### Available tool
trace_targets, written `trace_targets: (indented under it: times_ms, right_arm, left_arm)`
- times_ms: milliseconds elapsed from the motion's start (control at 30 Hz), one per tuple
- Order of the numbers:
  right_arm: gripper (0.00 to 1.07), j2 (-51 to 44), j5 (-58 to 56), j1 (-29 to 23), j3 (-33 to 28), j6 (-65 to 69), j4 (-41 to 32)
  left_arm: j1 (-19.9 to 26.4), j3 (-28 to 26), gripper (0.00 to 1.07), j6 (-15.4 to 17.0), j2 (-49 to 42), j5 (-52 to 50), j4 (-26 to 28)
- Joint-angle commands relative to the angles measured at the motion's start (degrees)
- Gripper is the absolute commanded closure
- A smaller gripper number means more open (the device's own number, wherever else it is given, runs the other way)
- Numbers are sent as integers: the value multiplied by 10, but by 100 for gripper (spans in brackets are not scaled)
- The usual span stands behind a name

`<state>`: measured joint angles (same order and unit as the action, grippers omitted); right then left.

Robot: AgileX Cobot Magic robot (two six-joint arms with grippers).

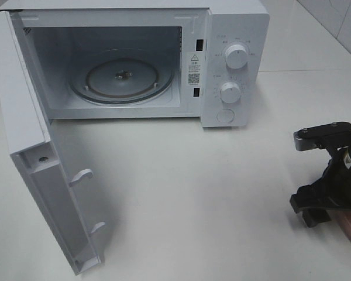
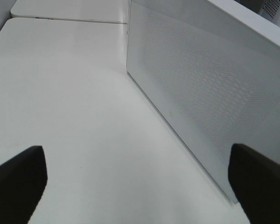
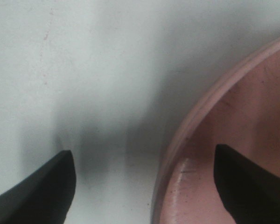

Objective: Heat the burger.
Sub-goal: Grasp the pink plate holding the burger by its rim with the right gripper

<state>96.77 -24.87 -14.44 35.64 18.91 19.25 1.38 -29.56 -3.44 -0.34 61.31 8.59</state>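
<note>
White boxy microwave point(image 1: 237, 23) has its door point(image 1: 23, 134) swung wide. The left gripper point(image 2: 137, 172) is spread open beside that door. The right gripper point(image 3: 142, 172) is open too, fingers straddling the rim of the pink round plate point(image 3: 252, 116). Can't tell where the burger is, no view shows it.

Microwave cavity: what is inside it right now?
Only the glass turntable, with nothing on it. The microwave's own top hides the cavity ceiling from this high view.

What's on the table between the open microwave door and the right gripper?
Nothing: in the exterior high view, only bare white table lies between the microwave door and the right gripper.
</note>
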Motion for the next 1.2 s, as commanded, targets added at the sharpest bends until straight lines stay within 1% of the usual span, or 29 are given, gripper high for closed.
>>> trace_targets:
  times_ms: [33,300,433,467,500,533,567,633,667,700,733,767,800,833,867,1200]
  right_arm:
    - [31,8,6,3,-3,14,16]
    - [31,33,22,3,-3,16,16]
    - [36,33,21,3,-3,17,16]
    - [36,33,21,3,-3,17,16]
    - [43,33,19,3,-3,17,16]
    - [48,33,19,3,-3,19,16]
    - [48,33,19,3,-3,19,16]
    - [70,33,19,3,-3,19,16]
    - [70,33,19,3,-3,19,16]
    - [85,33,19,3,-3,19,17]
    - [85,33,19,3,-3,19,17]
    - [92,33,19,3,-3,19,18]
    - [102,33,19,3,-3,18,18]
    - [102,33,19,3,-3,18,18]
    - [107,33,19,3,-3,17,18]
    - [107,33,13,2,-2,14,23]
  left_arm:
    - [1,0,9,3,-10,1,2]
    - [1,0,9,3,-10,1,2]
    - [1,0,9,3,-10,1,2]
    - [1,0,9,3,-10,1,2]
    - [1,0,9,3,-10,1,2]
    - [1,0,9,3,-10,1,2]
    - [1,0,9,3,-10,1,2]
    - [1,0,9,3,-10,1,2]
    - [1,0,9,3,-10,1,2]
    - [1,0,9,3,-10,1,2]
    - [1,0,9,3,-10,1,2]
    - [1,0,9,3,-10,1,2]
    - [1,0,9,3,-10,1,2]
    - [1,0,9,3,-10,1,2]
    - [1,0,9,3,-10,1,2]
    - [1,0,9,3,-10,1,2]
